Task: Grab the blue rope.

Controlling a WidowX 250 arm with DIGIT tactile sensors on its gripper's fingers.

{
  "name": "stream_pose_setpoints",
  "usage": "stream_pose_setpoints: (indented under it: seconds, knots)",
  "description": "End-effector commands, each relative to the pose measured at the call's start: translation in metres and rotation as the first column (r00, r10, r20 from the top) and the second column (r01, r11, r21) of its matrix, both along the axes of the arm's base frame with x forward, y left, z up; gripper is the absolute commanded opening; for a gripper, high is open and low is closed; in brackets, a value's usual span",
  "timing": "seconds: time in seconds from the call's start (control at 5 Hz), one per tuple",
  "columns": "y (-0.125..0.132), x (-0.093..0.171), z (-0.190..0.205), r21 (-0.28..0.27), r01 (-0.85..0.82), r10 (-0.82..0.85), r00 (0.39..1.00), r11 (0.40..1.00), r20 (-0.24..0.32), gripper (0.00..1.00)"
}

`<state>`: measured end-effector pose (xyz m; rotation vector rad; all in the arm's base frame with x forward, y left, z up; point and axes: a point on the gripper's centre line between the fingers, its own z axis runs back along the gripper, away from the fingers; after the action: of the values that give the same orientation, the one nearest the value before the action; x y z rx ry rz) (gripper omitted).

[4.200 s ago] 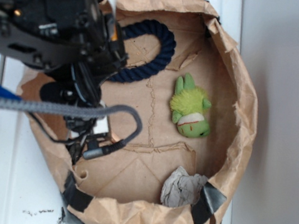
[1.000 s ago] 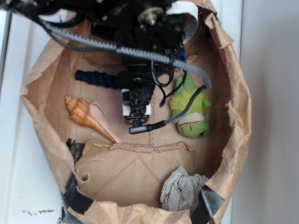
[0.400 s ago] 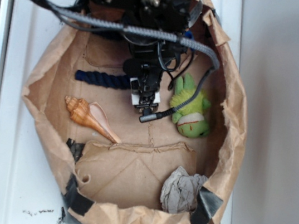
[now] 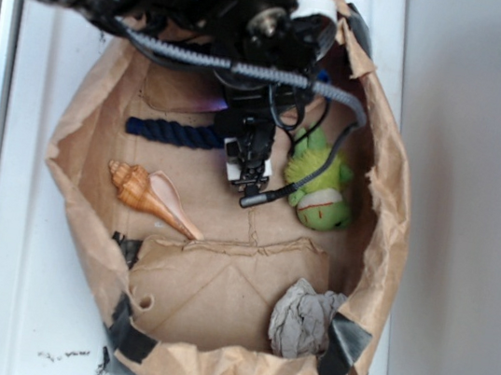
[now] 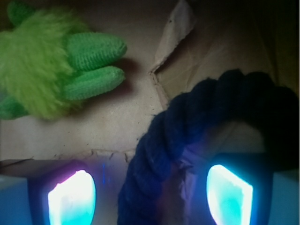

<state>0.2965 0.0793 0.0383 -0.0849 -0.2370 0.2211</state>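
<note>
The blue rope [image 4: 172,131] lies in the upper left of the brown paper bag [image 4: 386,227], which sits with its rim rolled down on the white counter [image 4: 7,302]; that low wall seems meant to keep the loose things together while leaving them open from above. In the wrist view the rope [image 5: 187,136] arches between the two glowing fingers [image 5: 71,199], which stand apart on either side of it, not yet closed. The gripper [image 4: 247,161] hangs over the rope's right end, just beside the green plush toy [image 4: 319,187]. A conch shell [image 4: 148,194] and a crumpled grey wad [image 4: 304,318] lie lower in the bag, well clear.
</note>
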Motion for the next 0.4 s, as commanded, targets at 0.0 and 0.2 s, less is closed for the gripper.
stream_pose_setpoints:
  seconds: [0.0, 0.2]
  knots:
    - [-0.0099, 0.0069, -0.0068, 0.049, 0.021, -0.022, 1.0, 0.999, 0.005, 1.0]
    - [-0.0091, 0.0054, -0.0059, 0.042, 0.005, -0.005, 1.0, 0.999, 0.002, 0.0]
